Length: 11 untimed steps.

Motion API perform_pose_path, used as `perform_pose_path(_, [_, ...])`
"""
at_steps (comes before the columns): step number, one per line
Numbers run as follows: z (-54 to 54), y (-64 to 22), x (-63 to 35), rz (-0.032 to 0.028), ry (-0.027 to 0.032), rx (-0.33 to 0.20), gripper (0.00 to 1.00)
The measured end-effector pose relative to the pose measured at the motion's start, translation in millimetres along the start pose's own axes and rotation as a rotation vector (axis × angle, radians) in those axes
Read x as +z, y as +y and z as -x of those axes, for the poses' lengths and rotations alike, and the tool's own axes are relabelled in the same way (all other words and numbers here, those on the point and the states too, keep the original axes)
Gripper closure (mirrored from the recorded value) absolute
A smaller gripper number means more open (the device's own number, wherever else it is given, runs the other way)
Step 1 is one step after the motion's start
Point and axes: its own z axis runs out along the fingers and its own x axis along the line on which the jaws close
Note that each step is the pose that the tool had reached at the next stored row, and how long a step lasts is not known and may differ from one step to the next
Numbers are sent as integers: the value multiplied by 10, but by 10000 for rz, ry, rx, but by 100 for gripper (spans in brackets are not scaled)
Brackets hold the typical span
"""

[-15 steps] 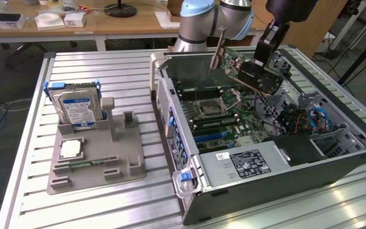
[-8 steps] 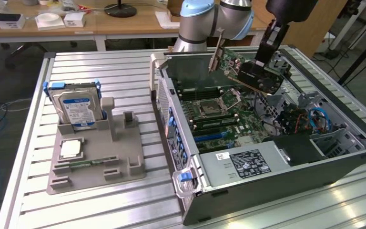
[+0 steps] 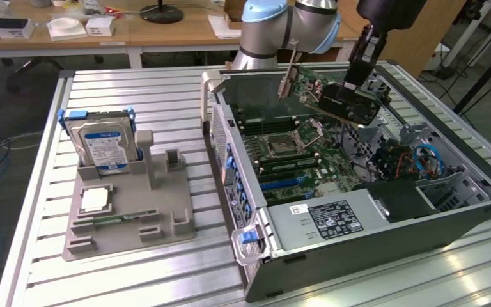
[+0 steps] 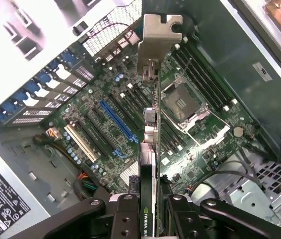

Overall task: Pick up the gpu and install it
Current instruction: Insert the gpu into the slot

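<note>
Wrist view: gpu [image 4: 150,130] juts bracket-first from hand [image 4: 148,213].

Your gpu [image 3: 331,96] is green with a black cooler and silver bracket. The hard drive [image 3: 105,148] has a blue label; the surface [image 3: 126,281] is ribbed silver.

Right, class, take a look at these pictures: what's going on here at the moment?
A robot arm's tool is shut on the gpu, holding it tilted in the air over the open computer case, above the motherboard. The card is not seated in a slot yet. On the table at the exterior view's left, a hard drive stands in a grey holder.
</note>
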Motion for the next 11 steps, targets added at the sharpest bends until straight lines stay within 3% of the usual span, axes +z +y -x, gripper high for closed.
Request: perform_pose_path(11, [2,-2,2,-5,46,-1141,74])
